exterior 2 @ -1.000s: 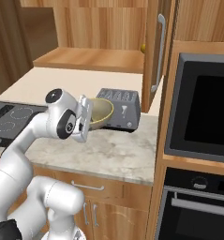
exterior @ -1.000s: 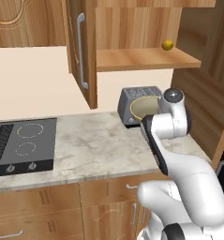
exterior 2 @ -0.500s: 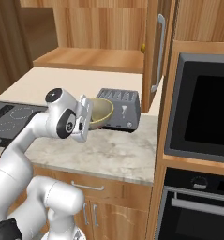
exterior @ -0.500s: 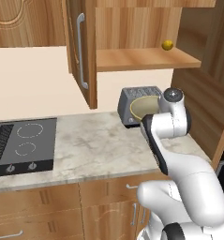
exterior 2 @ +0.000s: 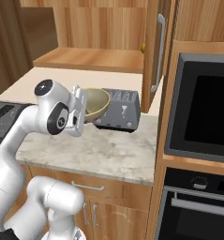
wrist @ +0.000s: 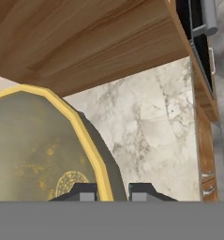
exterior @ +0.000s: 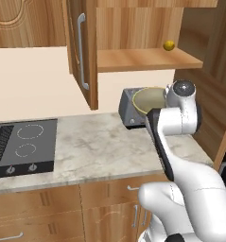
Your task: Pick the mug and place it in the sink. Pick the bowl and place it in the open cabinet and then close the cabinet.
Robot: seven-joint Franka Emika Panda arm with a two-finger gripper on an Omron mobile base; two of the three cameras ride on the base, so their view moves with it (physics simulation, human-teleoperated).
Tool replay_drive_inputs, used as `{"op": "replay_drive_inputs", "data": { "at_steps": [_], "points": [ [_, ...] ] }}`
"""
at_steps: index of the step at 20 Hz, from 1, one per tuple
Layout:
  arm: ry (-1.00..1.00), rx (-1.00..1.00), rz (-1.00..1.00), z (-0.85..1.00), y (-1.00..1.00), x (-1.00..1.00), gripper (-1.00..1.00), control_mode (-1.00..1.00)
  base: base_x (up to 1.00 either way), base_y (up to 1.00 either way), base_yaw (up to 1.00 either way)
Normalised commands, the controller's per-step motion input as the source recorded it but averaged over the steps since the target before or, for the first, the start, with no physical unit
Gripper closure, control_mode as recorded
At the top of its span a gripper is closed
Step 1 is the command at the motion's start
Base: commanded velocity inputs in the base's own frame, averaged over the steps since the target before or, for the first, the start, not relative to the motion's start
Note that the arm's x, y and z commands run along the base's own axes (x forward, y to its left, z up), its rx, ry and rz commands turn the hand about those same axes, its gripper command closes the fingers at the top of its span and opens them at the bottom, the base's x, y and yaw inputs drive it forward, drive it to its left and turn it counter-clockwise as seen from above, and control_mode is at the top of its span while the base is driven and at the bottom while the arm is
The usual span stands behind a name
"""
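Note:
The olive-beige bowl [exterior: 150, 100] [exterior 2: 95, 104] hangs tipped on its side just in front of the toaster, above the counter and below the shelf of the open cabinet [exterior: 147, 59] [exterior 2: 90, 58]. My gripper [wrist: 111, 192] [exterior 2: 84, 110] is shut on the bowl's [wrist: 33, 150] yellowish rim, one fingertip inside and one outside. In the hand view the side wall of the tall oven cabinet shows above the bowl. The cabinet's doors [exterior: 81, 52] [exterior 2: 155, 51] stand open on both sides. The mug and the sink are out of view.
A grey toaster [exterior: 128, 111] [exterior 2: 120, 110] stands right behind the bowl. A small yellow fruit [exterior: 169, 45] [exterior 2: 143, 47] lies at the right end of the shelf. A black cooktop [exterior: 22, 146] is at the left, a built-in oven [exterior 2: 197, 108] at the right.

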Motion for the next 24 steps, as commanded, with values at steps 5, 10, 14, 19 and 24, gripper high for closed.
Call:
{"op": "replay_drive_inputs", "data": {
  "at_steps": [5,10,14,19,24],
  "points": [
    [0.0,0.05,0.07,0.51,0.03,0.0,1.0,-1.0,0.0,0.0,0.0],
    [-0.06,0.01,0.04,0.62,0.0,0.0,1.0,-1.0,0.0,0.0,0.0],
    [-0.12,0.0,0.0,0.62,0.08,-0.01,1.0,-1.0,0.0,0.0,0.0],
    [-0.09,0.0,0.0,0.52,0.0,0.0,1.0,-1.0,0.0,0.0,0.0],
    [-0.11,0.0,0.0,0.39,0.0,0.12,1.0,-1.0,0.0,0.0,0.0]
  ]
}}
